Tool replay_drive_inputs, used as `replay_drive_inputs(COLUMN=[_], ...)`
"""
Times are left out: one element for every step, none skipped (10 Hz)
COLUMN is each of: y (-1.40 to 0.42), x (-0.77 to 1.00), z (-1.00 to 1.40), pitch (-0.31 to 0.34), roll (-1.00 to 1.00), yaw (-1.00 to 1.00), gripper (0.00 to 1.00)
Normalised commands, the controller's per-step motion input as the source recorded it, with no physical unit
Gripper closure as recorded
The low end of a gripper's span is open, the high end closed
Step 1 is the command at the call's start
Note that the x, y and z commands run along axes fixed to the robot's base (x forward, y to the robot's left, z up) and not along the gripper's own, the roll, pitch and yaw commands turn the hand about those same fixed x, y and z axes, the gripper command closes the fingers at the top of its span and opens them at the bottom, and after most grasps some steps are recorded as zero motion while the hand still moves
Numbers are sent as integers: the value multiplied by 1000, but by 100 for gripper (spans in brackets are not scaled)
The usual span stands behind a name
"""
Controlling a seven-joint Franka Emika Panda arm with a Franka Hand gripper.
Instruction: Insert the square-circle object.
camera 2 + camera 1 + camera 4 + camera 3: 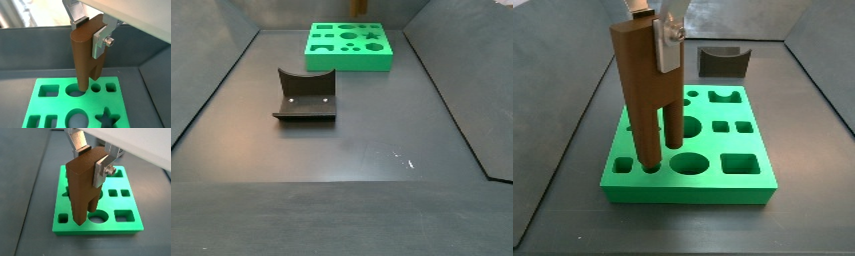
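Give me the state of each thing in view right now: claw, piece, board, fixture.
claw: shut on the square-circle object, above the green board.
square-circle object: held upright, legs down, clear of the board's holes; not yet seated.
green board: flat on the floor.
fixture: standing apart from the board, nothing on it.

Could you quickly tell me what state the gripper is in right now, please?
Gripper: closed on the top of the square-circle object, holding it upright over the green board. Its legs are clear of the board's holes.
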Motion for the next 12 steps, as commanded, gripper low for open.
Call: replay_drive_inputs(y=[-9, -14, -20, 0, 0, 0, 0, 0, 0, -80, -157, -443], x=[-77, -91, -109, -120, -123, -123, -120, -126, -126, -126, -29, 154], z=[-60, -89, -131, -163, -177, -174, -171, -169, -163, -134, -86, -86], pitch=[31, 43, 66, 107, 140, 139, 136, 130, 124, 109, 119, 74], roll=[146, 159, 170, 163, 163, 157, 156, 156, 161, 183, 189, 106], yaw=[-1000, -994, -966, -903, -863, -869, -871, -877, -883, -891, -797, -469], gripper=[100, 100, 100, 100, 100, 100, 100, 100, 100, 100, 100, 100])
